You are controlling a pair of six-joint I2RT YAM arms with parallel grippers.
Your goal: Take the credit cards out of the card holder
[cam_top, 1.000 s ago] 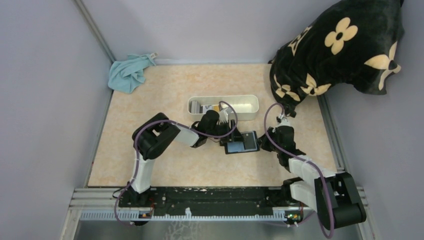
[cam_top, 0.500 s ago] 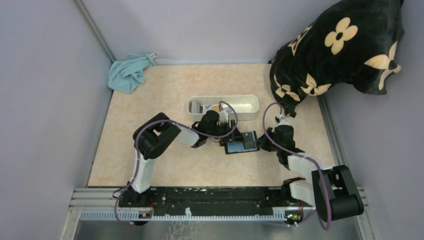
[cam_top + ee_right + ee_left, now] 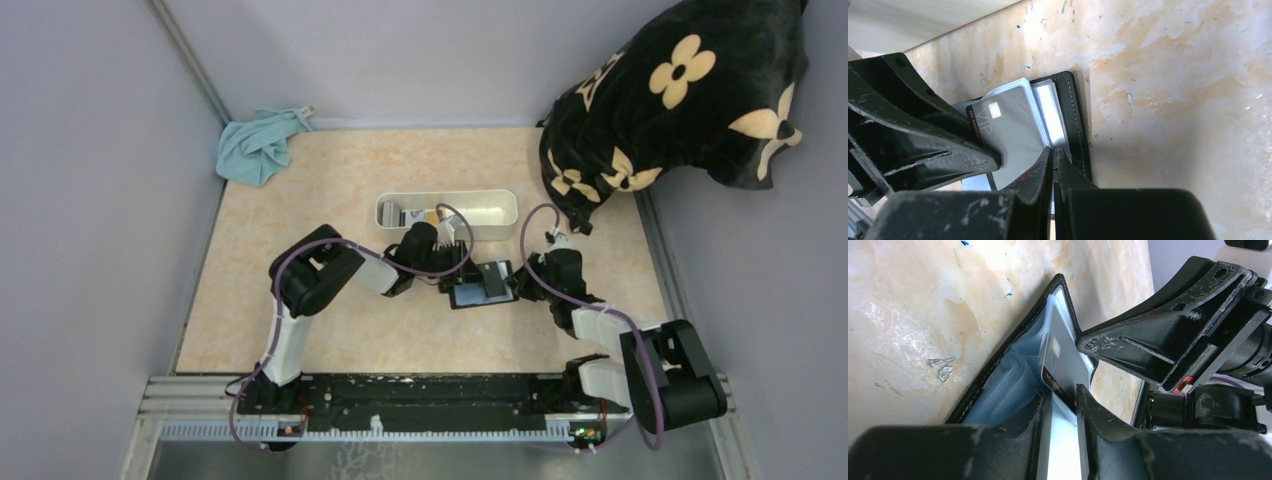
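The left gripper [image 3: 1060,392] has its fingers drawn to a narrow gap, still closing around the end of one credit card [image 3: 1060,357], a grey card marked "VIP". The card sticks partway out of the card holder [image 3: 998,367] and slants up off the grey-blue pockets. The right gripper [image 3: 1053,152] is all but closed, its tips pinching the holder's flap at the black stitched edge. The two grippers face each other across the holder, left gripper on its left side, right gripper on its right. The holder lies open on the desk [image 3: 300,180], around the middle and a little toward the right edge, just on the near side of the white tray [image 3: 495,212].
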